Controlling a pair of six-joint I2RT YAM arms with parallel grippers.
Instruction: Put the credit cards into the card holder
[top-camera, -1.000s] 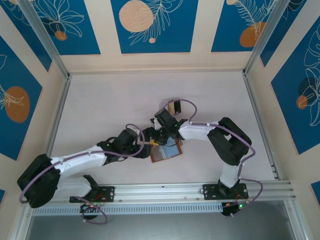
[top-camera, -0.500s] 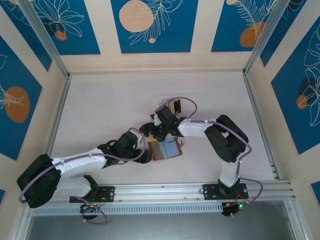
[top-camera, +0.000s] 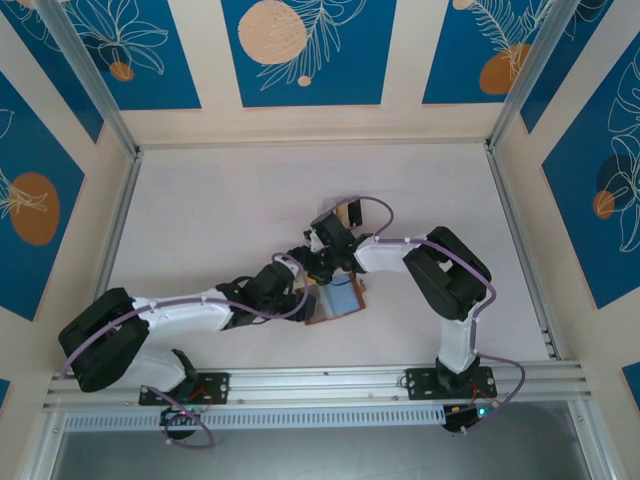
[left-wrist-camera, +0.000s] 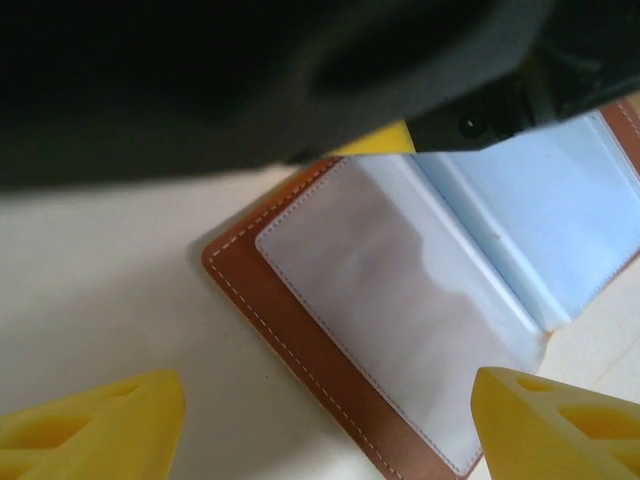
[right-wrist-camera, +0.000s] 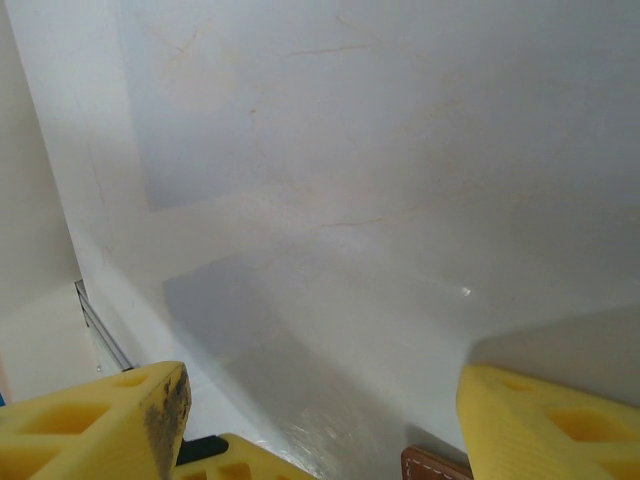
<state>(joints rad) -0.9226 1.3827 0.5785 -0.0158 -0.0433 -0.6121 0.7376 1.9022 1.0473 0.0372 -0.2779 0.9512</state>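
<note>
The card holder lies open on the table, brown leather outside and grey-blue pockets inside. In the left wrist view the card holder spreads under my open left gripper, whose yellow fingers straddle its near brown edge with nothing between them. From above, my left gripper sits at the holder's left edge. My right gripper hovers just behind and left of the holder; in its own view the right gripper is open over bare table, with a brown holder corner at the bottom. A tan and dark card lies behind the right wrist.
The right arm's black body hangs over the top of the left wrist view. Both arms cross close together at mid-table. The white table is walled by aluminium rails left and right.
The right gripper has barely moved, staying behind the card holder's left corner. The left gripper pulled back, then came forward to the holder's left edge.
</note>
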